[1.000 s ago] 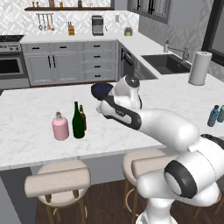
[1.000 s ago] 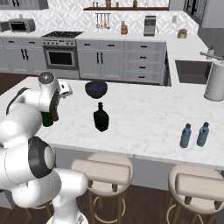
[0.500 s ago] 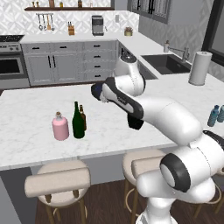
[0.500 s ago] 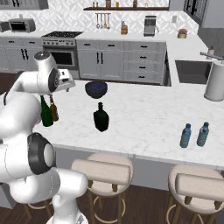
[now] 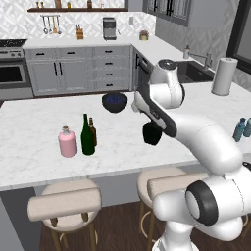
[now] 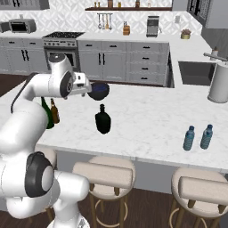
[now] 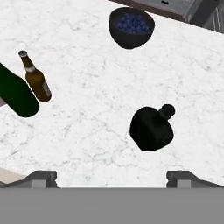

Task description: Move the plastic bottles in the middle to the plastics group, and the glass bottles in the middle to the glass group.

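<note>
Gripper [image 7: 111, 177] held high with jaws spread wide and empty, squat black bottle [image 7: 152, 129] upright on the marble counter [image 7: 92, 100] directly below, offset slightly toward one fingertip, well apart from brown bottle [image 7: 36, 82].

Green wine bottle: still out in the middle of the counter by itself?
No, the green wine bottle stands close beside the brown bottle and near the pink bottle, while the black bottle stands apart mid-counter.

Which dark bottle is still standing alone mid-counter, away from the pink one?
The squat black bottle, round with a short neck. The tall green wine bottle already stands beside the pink bottle and brown bottle.
</note>
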Tool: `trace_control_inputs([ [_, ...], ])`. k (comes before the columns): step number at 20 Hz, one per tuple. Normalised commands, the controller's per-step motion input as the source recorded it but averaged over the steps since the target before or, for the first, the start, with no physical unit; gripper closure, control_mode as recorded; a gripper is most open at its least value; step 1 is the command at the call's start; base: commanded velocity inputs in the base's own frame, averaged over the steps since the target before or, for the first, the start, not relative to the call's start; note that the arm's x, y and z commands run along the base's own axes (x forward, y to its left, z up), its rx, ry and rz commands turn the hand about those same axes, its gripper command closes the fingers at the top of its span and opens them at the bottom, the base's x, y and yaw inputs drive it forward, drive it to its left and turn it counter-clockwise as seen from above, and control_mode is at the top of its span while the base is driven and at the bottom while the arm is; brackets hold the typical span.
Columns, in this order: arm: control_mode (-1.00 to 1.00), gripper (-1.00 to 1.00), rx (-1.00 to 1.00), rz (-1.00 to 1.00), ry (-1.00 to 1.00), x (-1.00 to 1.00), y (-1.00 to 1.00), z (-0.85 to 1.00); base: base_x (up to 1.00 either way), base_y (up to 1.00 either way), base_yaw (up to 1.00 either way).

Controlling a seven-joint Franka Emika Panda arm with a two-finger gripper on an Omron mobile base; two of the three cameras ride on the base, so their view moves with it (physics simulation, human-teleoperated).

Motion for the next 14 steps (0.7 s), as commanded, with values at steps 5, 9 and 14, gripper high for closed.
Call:
trace_control_inputs([
  [5, -1.00, -1.00, 0.07, -0.21, 0.00, -0.05, -0.61, -0.04, 0.00, 0.00, 0.00],
  [9, -1.00, -1.00, 0.22, -0.20, 0.00, 0.01, -0.53, 0.00, 0.00, 0.00, 0.00],
  [14, -1.00, -1.00, 0.08, -0.19, 0.00, 0.02, -0.17, -0.08, 0.00, 0.00, 0.00],
])
